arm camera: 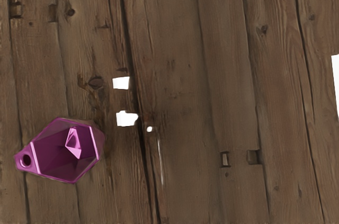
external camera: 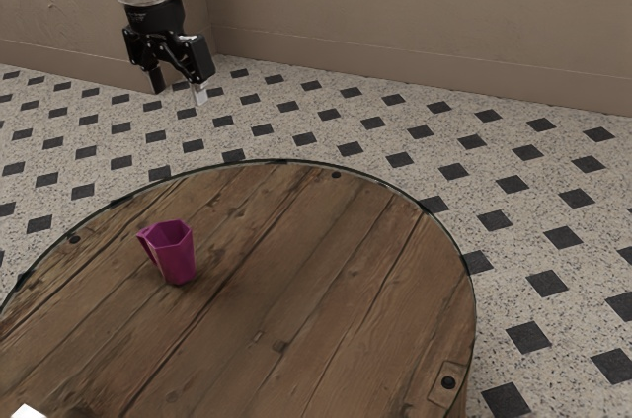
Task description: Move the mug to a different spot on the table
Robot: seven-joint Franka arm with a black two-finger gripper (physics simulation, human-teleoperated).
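**Exterior view, nearest first.** At the table's near edge, in the corner toward the exterior view's left, you see a small white shape, cut off by the frame and too partial to identify. The table is round and built of dark, weathered planks, with a bolt head in its top toward the exterior view's right.

The mug is magenta with faceted sides. It stands upright on the planks, mouth up, closer to the table's rim on the exterior view's left than to its centre. Its handle faces the exterior view's left. Nothing touches it.

Beyond the far rim lies a speckled floor set with dark diamond tiles, and then a plain brown wall.

The gripper hangs high above the floor, past the far-left rim and well apart from the mug. You can see its two fingers spread apart, pointing downward, with nothing between them.

**Wrist view.** You look straight down on the planks. The mug shows its open mouth and its pierced handle. Two small white patches lie on the boards just beside it.
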